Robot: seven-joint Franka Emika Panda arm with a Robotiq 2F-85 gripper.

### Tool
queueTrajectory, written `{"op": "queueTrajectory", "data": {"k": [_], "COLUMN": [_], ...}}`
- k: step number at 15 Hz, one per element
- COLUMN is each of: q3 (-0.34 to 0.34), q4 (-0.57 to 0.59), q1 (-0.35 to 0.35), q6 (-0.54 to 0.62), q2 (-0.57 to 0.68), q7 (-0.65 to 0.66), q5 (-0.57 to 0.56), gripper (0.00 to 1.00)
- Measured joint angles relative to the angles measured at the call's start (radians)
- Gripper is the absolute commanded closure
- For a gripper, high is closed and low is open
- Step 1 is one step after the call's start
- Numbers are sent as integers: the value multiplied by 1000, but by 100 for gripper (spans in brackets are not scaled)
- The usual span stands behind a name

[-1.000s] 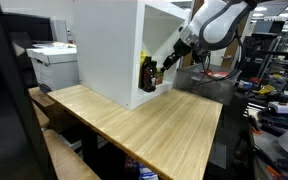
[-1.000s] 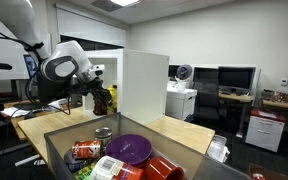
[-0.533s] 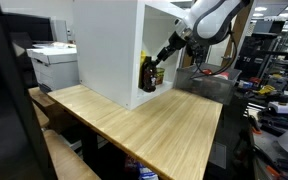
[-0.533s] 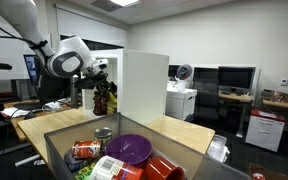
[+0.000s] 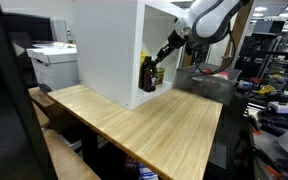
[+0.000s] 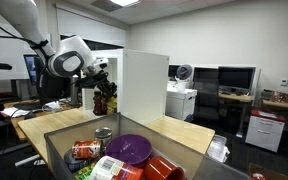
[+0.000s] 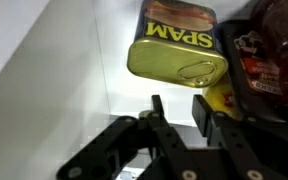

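Gripper [image 7: 181, 108] half open, gripping nothing, reaching into white box [image 5: 109, 50] on desk [image 5: 154, 120]. SPAM can [image 7: 174, 45] just ahead, upright, apart from fingertips. Yellow item [image 7: 216, 98] just right, dark red pack [image 7: 274, 50] beyond it.

Only "SPAM" can be read, in yellow letters on the tin [image 7: 176, 50].

Free gap between SPAM can [image 7: 174, 45] and white cabinet wall [image 7: 44, 80], other side blocked — red packet [image 7: 276, 50] just beside can.
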Motion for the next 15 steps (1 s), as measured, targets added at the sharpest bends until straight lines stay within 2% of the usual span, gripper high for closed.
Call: {"op": "queueTrajectory", "data": {"k": [5, 11, 15], "q3": [-3, 21, 64], "q4": [-7, -39, -40], "q1": [-5, -17, -26], "q6": [6, 48, 113], "q2": [4, 22, 36], "q7": [2, 13, 33], "q5": [10, 30, 30], "gripper": [100, 94, 95]}}
